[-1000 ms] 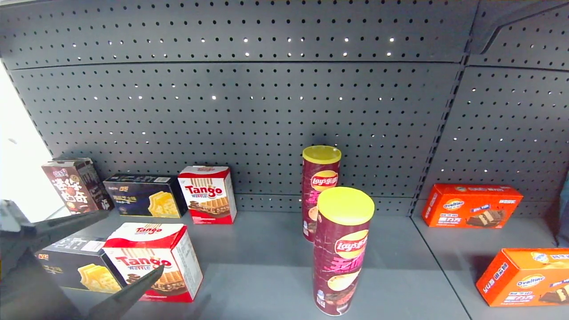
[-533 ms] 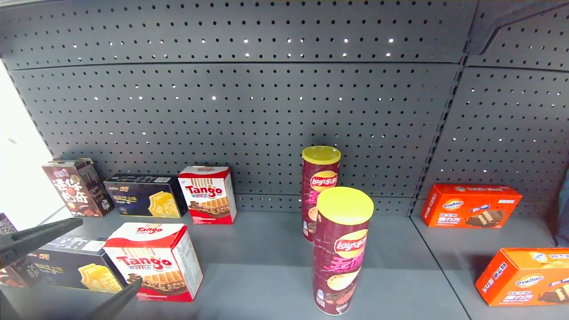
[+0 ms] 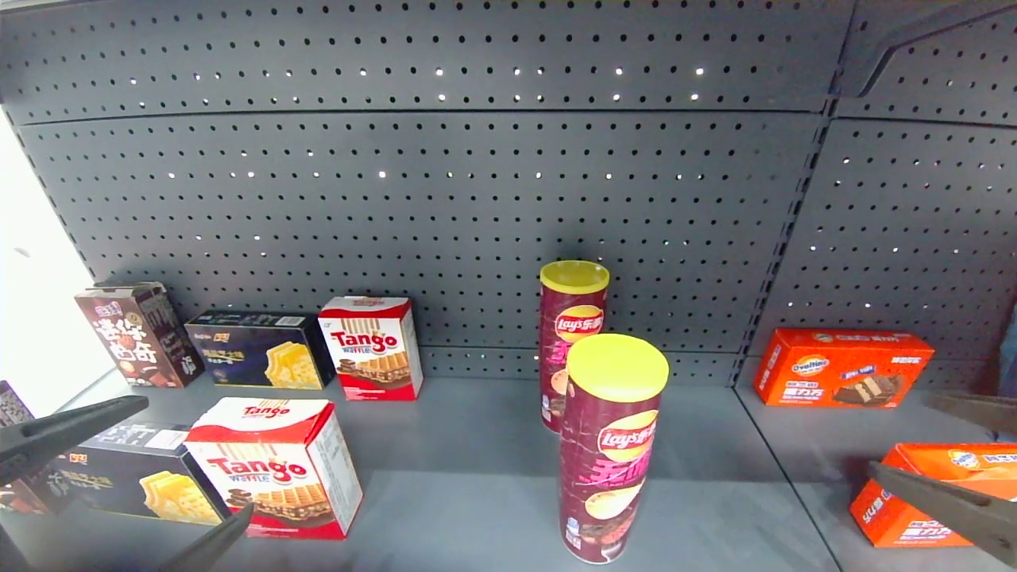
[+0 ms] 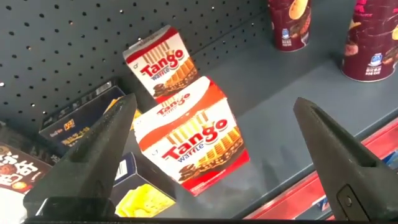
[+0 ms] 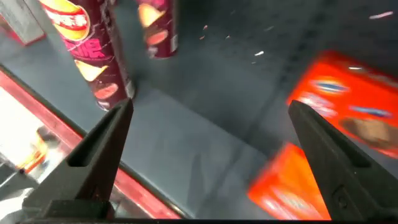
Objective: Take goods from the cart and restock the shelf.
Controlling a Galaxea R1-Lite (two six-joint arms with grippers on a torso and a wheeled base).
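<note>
Right hand (image 3: 898, 433) was brought in at 4 o'clock, held apart, near orange box (image 3: 945, 467) at its 5 o'clock; left hand (image 3: 199, 454), also apart, was kept by the front wafer box (image 3: 274, 465).

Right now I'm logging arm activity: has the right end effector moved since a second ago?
Yes. The right end effector has entered from the right, toward the front orange box.

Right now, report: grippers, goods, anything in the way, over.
Left gripper jaws open, empty, by front wafer box. Right gripper jaws open, empty, by front orange box. No goods held; chip cans upright mid-shelf, clear of both.
</note>
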